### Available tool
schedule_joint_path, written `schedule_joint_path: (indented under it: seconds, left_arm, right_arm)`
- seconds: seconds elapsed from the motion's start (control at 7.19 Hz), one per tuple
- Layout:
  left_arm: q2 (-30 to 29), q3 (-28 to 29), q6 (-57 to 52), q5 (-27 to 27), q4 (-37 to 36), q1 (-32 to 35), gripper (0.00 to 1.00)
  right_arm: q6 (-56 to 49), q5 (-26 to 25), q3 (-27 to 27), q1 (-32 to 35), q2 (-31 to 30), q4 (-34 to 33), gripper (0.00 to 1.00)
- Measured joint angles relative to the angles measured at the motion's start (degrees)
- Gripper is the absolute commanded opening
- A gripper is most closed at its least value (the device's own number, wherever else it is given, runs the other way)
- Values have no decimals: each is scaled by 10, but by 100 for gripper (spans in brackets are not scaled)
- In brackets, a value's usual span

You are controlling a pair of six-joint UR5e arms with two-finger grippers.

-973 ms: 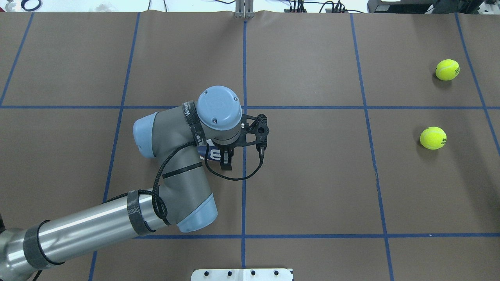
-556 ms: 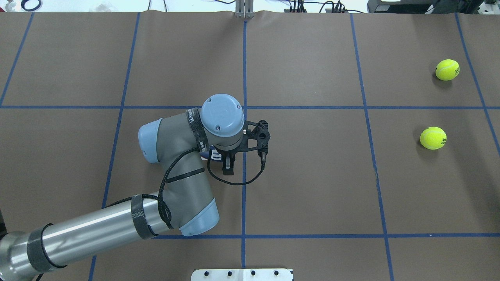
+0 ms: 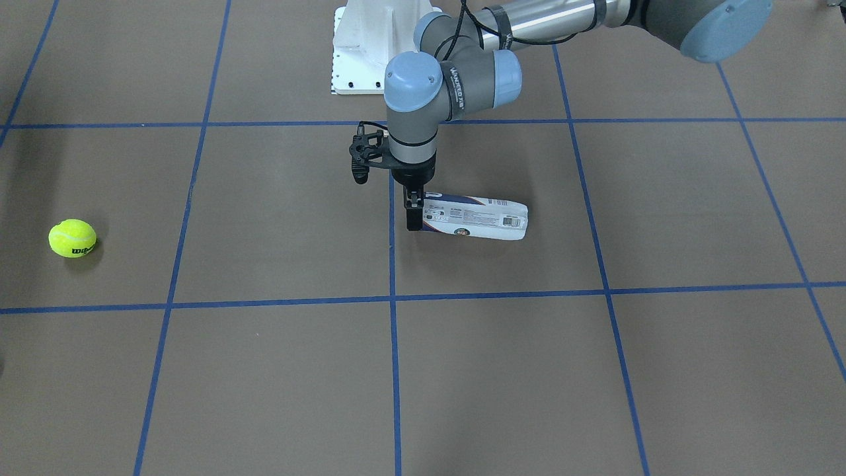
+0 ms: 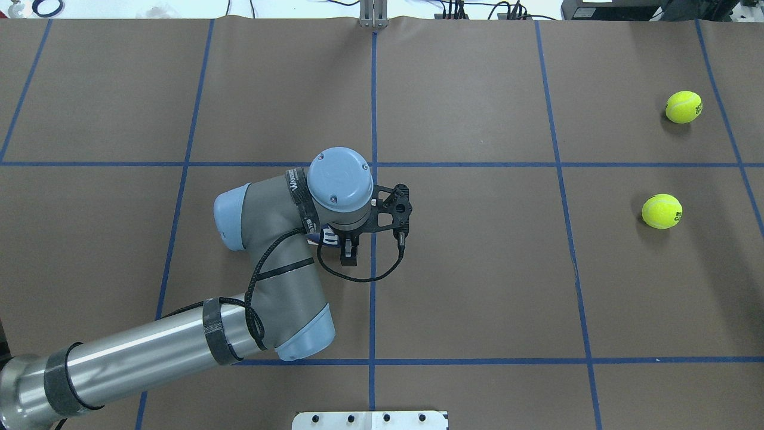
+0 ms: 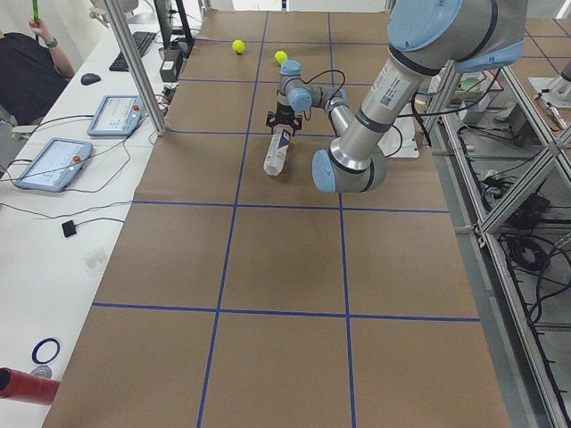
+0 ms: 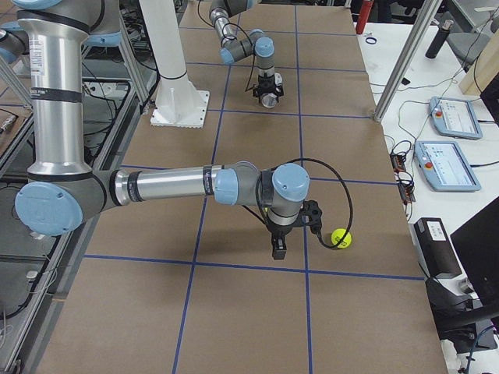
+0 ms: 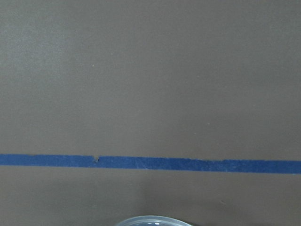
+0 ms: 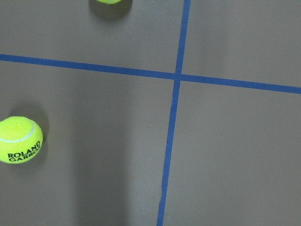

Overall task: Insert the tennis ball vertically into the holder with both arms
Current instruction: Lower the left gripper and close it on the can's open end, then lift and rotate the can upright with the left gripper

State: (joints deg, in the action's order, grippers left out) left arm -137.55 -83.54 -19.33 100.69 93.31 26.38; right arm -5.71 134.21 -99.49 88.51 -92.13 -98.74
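The holder (image 3: 476,223) lies on its side near the table's middle, its label facing up. My left gripper (image 3: 415,218) points straight down at the holder's clear end. One finger (image 4: 348,254) shows beside the wall, and the gripper is open. The holder's clear rim (image 7: 150,220) peeks in at the bottom of the left wrist view. Two tennis balls (image 4: 661,211) (image 4: 683,106) rest far to the right. My right gripper (image 6: 278,249) hangs above the table next to a tennis ball (image 6: 341,238); its state cannot be told.
The white pedestal base (image 3: 370,46) stands at the robot's edge of the table. Blue tape lines (image 4: 373,269) divide the brown table cover into squares. A desk with tablets (image 5: 53,160) and a seated person (image 5: 27,71) lies beyond the far edge.
My left arm lowered its gripper at the holder's end, then nearly stopped. The two tennis balls have not moved.
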Motion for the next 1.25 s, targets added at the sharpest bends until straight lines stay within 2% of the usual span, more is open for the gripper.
schedule_joint_path:
  seconds: [0.28,0.56,0.7,0.83,0.97,1.25]
  left_arm:
    - [-1,-1,0,-11,0,0,23]
    - [-3,-16,25,-33,5,0,17]
    - [-2,-35,60,-36,31,2,18]
    - [3,-50,120,-37,94,3,18]
    - [10,-53,200,-42,188,3,18]
    - [23,-22,354,-96,433,2,18]
  right_arm:
    - [0,0,0,0,0,0,100]
    - [0,0,-1,0,0,0,100]
    - [0,0,-2,0,0,0,100]
    - [0,0,-4,0,1,0,100]
    - [0,0,-5,0,1,0,100]
    - [1,1,-10,0,4,0,100]
